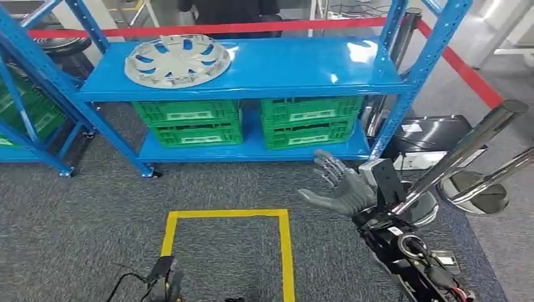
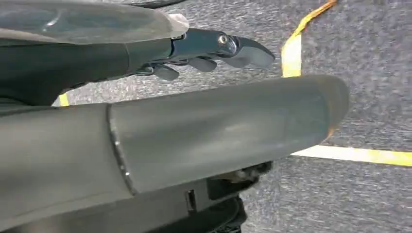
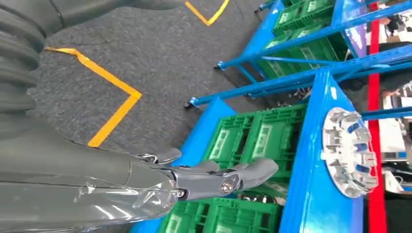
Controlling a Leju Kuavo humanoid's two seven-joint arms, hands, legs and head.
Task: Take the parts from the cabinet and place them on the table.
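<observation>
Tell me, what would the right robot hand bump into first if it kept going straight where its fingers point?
Probably the green crates on the blue rack's bottom shelf. The right robot hand is open, but depth is unclear.

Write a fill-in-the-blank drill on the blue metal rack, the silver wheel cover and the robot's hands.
1. The round silver wheel cover lies on the ____ shelf of the blue metal rack.
2. The green plastic crates sit on the ____ shelf.
3. The raised right hand holds ____.
4. The tape square on the grey carpet is ____.

Missing words: top; bottom; nothing; yellow
</observation>
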